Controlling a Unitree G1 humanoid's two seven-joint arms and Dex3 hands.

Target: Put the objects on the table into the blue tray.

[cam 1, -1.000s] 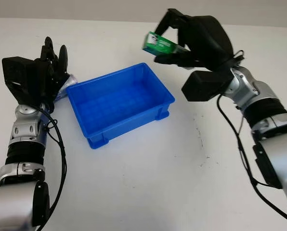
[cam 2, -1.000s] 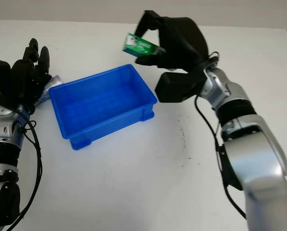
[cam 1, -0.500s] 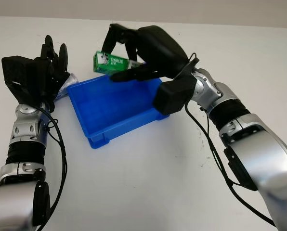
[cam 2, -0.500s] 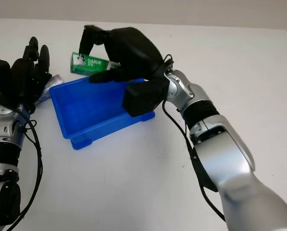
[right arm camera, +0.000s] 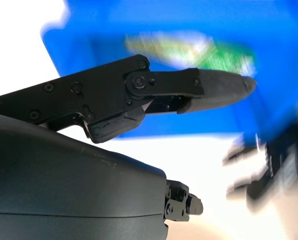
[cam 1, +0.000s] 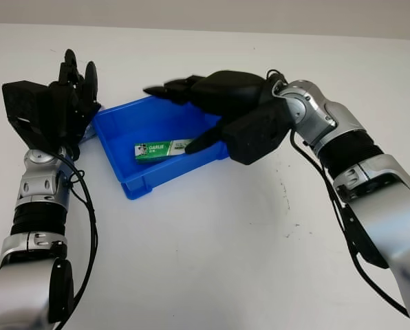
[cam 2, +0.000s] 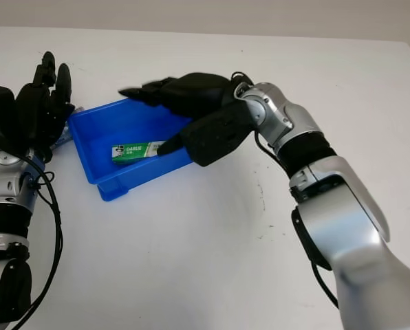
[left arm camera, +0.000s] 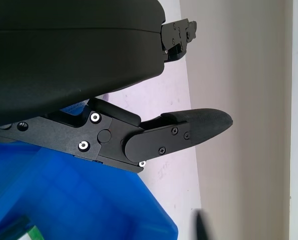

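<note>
One green box [cam 1: 162,148] lies in blue tray [cam 1: 115,141]; right hand [cam 1: 222,103] open above; left hand [cam 1: 64,103] open at tray's 9 o'clock, nearer remaining packet [cam 2: 65,135]

A blue tray [cam 1: 115,148], rectangular and open-topped, sits on the white tabletop [cam 1: 212,261]. A green-and-white box [cam 1: 160,149] lies flat inside it, lengthwise along the wall nearest the robot.

text: "DARLIE" | on: green toothpaste box [cam 1: 162,149] | where: lying inside blue tray [cam 1: 112,141]
</note>
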